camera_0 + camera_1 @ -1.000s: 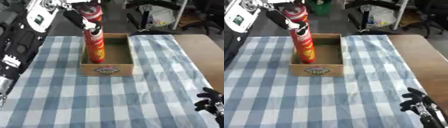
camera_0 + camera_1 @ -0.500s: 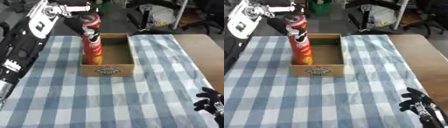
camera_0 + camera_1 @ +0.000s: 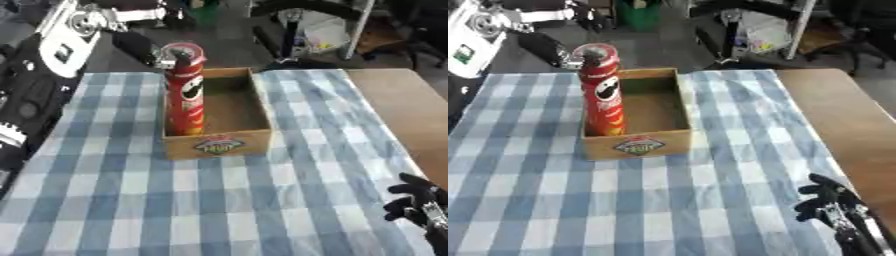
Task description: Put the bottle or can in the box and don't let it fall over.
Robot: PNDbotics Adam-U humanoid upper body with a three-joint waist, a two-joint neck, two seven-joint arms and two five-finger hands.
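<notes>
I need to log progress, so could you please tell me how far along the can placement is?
Done: the red crisps can stands upright inside the cardboard box, against its left wall. In hand: the left robot hand is at the can's top, though contact is unclear. Left: drawing that hand clear without tipping the can. The right robot hand idles at the lower right.

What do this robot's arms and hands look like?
The left arm is bulky and black with white panels, round silver joints and a small green mark. The left hand is black. The right hand is black too, with thin jointed fingers and a silver wrist.
</notes>
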